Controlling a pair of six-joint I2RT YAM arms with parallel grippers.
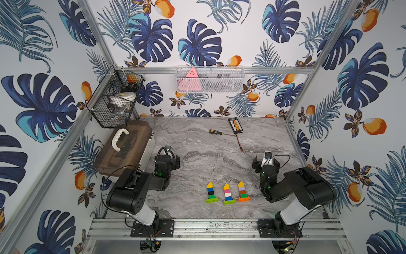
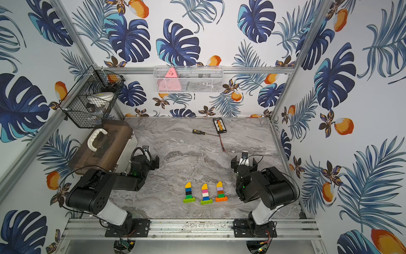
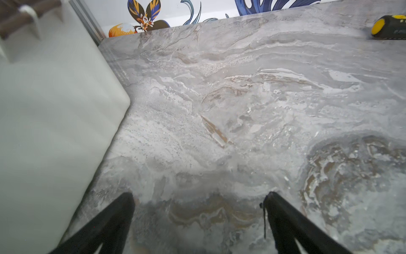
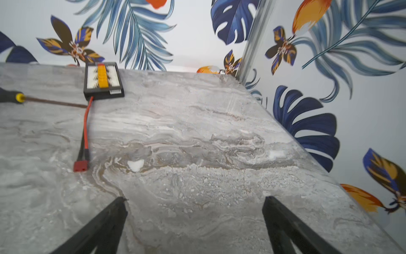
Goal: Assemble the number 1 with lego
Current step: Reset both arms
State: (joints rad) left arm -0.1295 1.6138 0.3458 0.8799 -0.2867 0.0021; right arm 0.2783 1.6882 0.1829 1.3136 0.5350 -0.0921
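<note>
Three multicoloured studded plastic lego columns (image 1: pixel 227 193) rest side by side on the grey marbled table (image 1: pixel 197 140); left gripper (image 3: pixel 198 195) and right gripper (image 4: pixel 195 199) spread, empty.

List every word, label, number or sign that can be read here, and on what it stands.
"1": not printed, only the built shape of each of the three lego stacks.
Screwdriver handle: yellow marks, too small to read.
Pink triangle in the mesh basket: dark marks, too small to read.
No other text shows.
</note>
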